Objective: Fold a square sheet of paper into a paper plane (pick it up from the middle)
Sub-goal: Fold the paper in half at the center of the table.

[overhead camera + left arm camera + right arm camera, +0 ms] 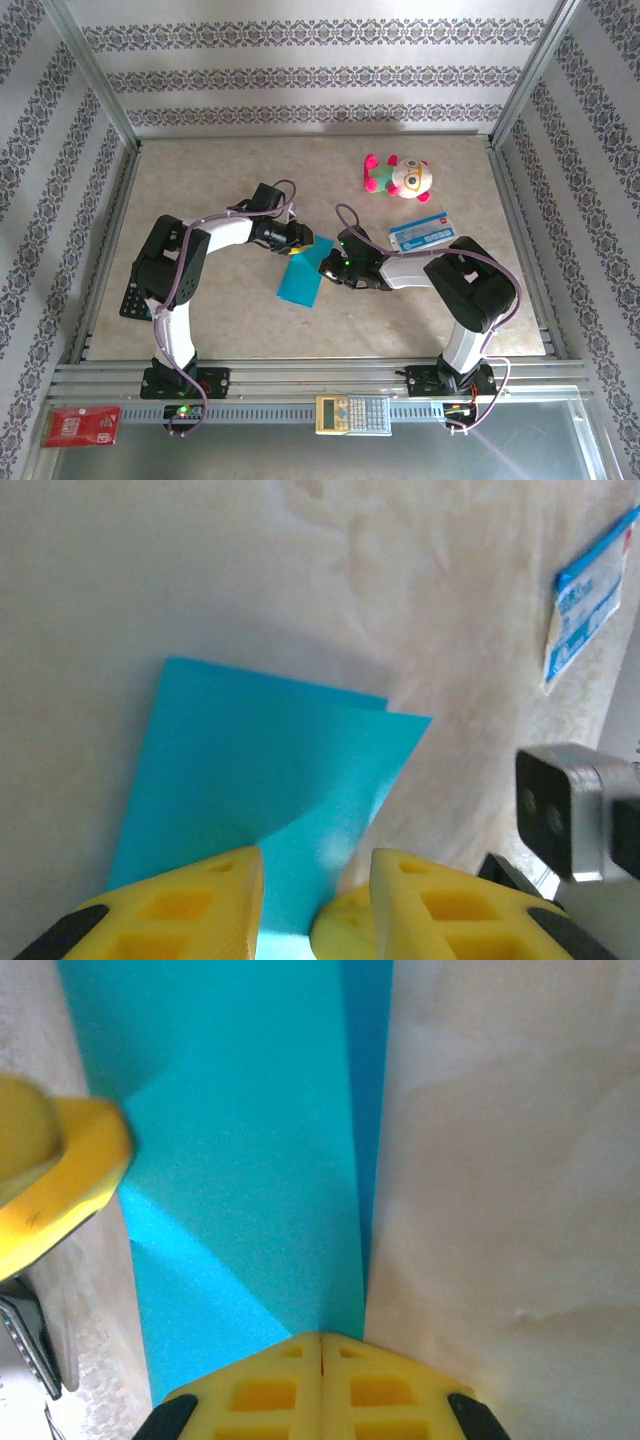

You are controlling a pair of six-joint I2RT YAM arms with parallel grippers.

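At the middle of the table [230,190] we see one folded teal sheet [303,282]. Two grippers meet there: the left gripper [315,885] holds its fingers apart over the sheet's edge, and the right gripper [321,1345] is pressed together at its fold. One plush toy [398,177] and one printed card [420,230] lie beyond.

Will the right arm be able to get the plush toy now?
Probably not yet: the right gripper is shut on the blue paper. The path to the plush toy looks free, with the card beside it.

Paper [303,280] lies centrally on the table [220,180]; plush toy [398,177] and card [420,231] behind-right.
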